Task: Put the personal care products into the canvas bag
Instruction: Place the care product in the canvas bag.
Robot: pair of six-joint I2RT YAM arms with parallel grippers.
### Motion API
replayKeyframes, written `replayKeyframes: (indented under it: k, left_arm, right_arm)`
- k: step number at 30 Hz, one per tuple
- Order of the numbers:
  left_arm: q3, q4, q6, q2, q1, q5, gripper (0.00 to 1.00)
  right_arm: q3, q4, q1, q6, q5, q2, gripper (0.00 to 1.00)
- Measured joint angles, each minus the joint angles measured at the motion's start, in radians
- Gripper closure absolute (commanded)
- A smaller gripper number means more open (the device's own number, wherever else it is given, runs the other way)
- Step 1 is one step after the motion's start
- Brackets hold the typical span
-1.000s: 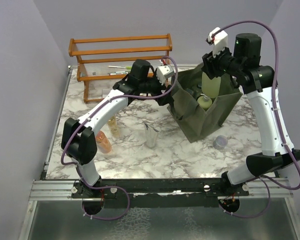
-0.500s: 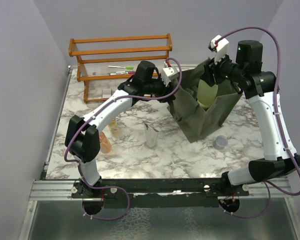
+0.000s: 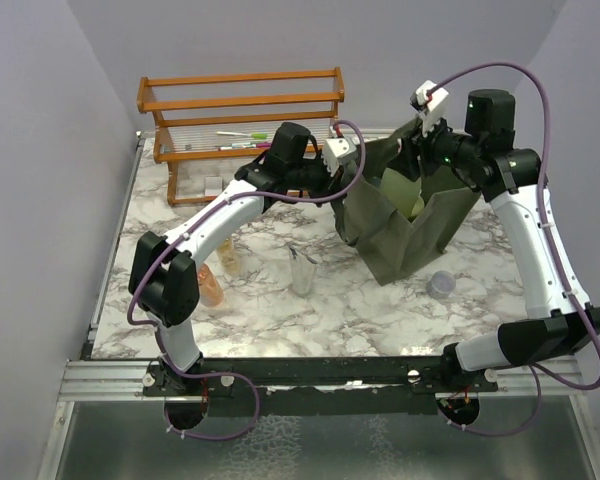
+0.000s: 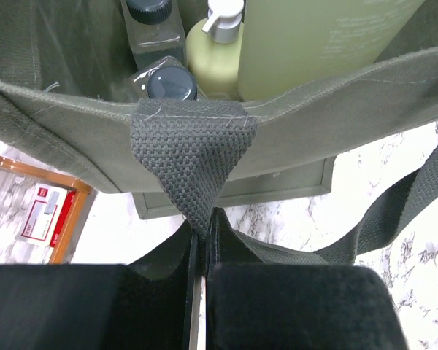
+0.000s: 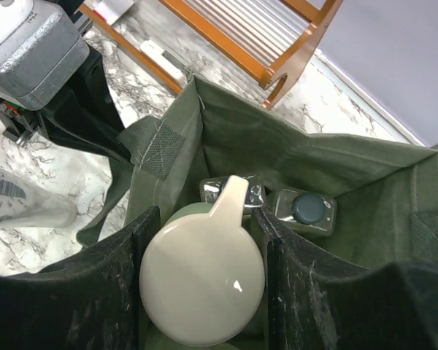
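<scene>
**Now both arms are at the bag**

Up at the far right of the marble table [image 3: 280, 320], the canvas bag [image 3: 410, 240] stands open-mouthed. The left gripper [image 4: 203, 230] is pinched together on the woven strap tab [image 4: 193, 153] sewn to the near rim of the bag. The right gripper [image 5: 202, 288] is clamped on a pale green bottle [image 3: 400, 190] by its sides, with the cream cap [image 5: 197, 255] showing between the fingers, and holds it inside the bag's opening.

Already in the bag are a pale pump bottle [image 4: 215, 51] and two black-capped bottles [image 4: 168, 84] [image 4: 150, 11]. Faint print runs down the big green bottle (too pale to read). A red-and-white box by the orange wooden rack [image 3: 240, 100] is also illegible.

Out on the table, an amber-orange bottle [image 3: 210, 287] and a silver tube [image 3: 302, 270] stand left of the bag, and a lavender jar [image 3: 441, 284] sits just in front of it.
</scene>
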Motion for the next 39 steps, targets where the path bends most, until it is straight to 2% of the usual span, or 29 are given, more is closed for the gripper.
replayKeyframes:
  k: [13, 39]
  left_arm:
    - [0.018, -0.046, 0.034, -0.016, 0.0, -0.009, 1.0]
    - [0.06, -0.127, 0.084, -0.018, 0.0, -0.017, 1.0]
  right_arm:
    - [-0.115, 0.117, 0.0, 0.036, -0.086, 0.052, 0.99]
    - [-0.33, 0.338, 0.061, 0.038, -0.074, 0.119, 0.99]
